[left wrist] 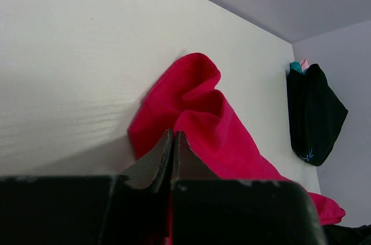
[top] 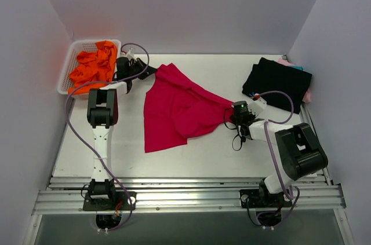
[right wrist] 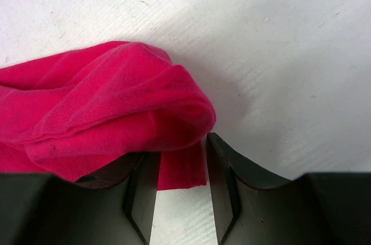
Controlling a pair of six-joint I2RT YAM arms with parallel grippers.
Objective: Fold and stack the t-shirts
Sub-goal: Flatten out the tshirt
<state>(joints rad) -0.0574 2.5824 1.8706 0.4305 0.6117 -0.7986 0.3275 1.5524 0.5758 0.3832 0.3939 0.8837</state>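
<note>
Left gripper [left wrist: 173, 136] clamped on the crimson t-shirt [top: 174, 112], right gripper [right wrist: 178, 151] standing apart astride its hem — seat both layers deep before pinching.

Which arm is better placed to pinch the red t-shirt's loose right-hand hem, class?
Right. The right claw straddles that hem of the red t-shirt, jaws apart; the left claw is shut on the shirt's far corner.

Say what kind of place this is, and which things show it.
Likely a robot lab bench: plain panels wall in a white table, two arms stand on a metal rail, a red shirt lies between them.
</note>
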